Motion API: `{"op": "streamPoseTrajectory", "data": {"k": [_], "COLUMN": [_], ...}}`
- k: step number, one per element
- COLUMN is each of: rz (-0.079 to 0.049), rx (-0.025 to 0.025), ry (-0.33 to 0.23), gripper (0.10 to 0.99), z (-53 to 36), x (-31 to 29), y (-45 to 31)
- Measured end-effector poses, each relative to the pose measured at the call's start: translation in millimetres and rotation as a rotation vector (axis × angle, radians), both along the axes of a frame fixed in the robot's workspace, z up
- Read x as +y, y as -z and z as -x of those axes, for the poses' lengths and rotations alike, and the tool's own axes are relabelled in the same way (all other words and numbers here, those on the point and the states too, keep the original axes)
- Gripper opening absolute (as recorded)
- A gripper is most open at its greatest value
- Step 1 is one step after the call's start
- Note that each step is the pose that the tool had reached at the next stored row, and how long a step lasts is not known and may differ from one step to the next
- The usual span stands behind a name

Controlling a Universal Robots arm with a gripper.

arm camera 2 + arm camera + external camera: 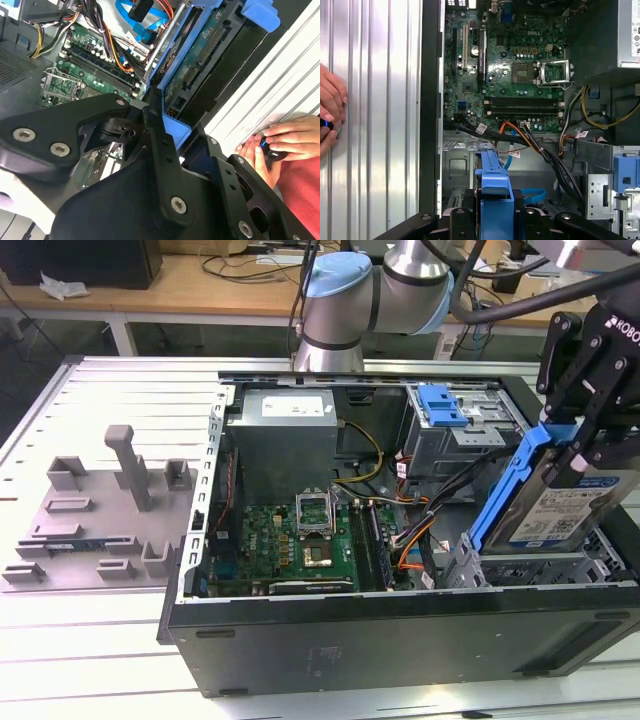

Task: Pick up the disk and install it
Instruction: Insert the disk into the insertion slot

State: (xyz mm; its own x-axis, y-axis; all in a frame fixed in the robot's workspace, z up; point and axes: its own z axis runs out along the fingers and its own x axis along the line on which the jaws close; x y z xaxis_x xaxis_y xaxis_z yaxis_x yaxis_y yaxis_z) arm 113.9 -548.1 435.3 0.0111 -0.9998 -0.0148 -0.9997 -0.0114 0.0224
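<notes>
At the near corner of the computer case (400,640), on the exterior view's right, the gripper (578,445) had its jaws pinched on the disk (562,512), gripping it at the blue bracket (495,182). The drive stood tilted on edge just above the drive bay (540,570) and was not yet seated.

To do this step well, I judged the drive should be levelled so the bracket's edges met the bay's walls squarely. It should then come down slowly and straight, because a skewed entry would likely jam the plastic. The bundle of cables (420,530) beside the bay looked like the main snag risk and should be kept clear of the bracket's lower end.

By count there was one disk, one gripper and one case. Inside the case were one motherboard (295,530), one grey metal box (285,435) at its far wall and one blue clip (443,405) on the cage at its far corner. Near the table's (100,640) edge a person's hand (287,140) rested on a small dark object. I could not tell whether a second hand lay there too.
</notes>
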Motion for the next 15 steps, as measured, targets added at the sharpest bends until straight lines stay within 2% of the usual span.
{"op": "streamPoseTrajectory", "data": {"k": [4, 15], "rz": [0.000, 0.000], "rx": [0.0004, 0.0003], "ry": [0.000, 0.000], "gripper": [0.365, 0.365], "z": [0.0, 0.0], "x": [-0.4, -2.3], "y": [4.3, 25.2]}}
